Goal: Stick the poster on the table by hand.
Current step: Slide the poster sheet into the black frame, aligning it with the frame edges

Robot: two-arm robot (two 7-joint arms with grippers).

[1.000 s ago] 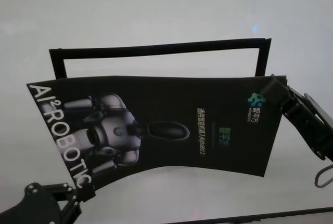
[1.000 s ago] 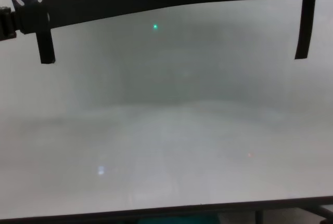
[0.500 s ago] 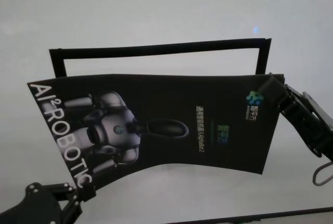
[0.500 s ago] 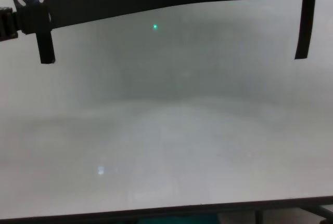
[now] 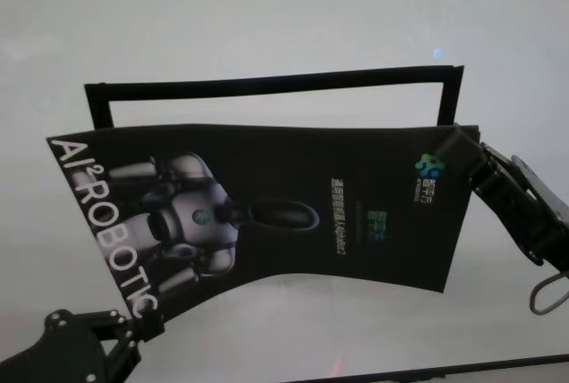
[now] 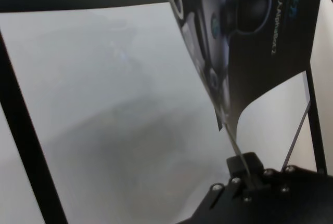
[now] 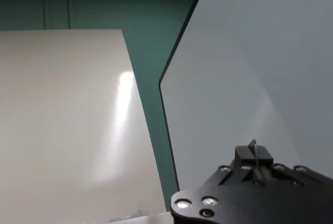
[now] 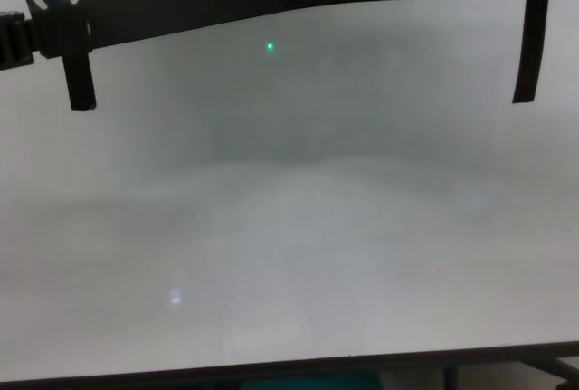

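Poster (image 5: 293, 214) held above the surface (image 5: 267, 27), sagging in the middle, print side up. Left gripper (image 5: 133, 334) has its fingers pinched on the poster's near-left corner by the "ROBOTIC" lettering; right gripper (image 5: 462, 156) has its fingers clamped on the far-right corner by the logo. Black tape frame (image 5: 267, 85) lies on the surface just beyond the poster's far edge.

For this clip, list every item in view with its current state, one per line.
Poster: held up off the table, bowed, printed side facing the head camera, not stuck down.
Left gripper: shut on the poster's near-left corner.
Right gripper: shut on the poster's far-right corner.
Tape frame: black strips lying flat on the table, outlining a rectangle, part hidden behind the poster.
Table: bare white top under the poster.
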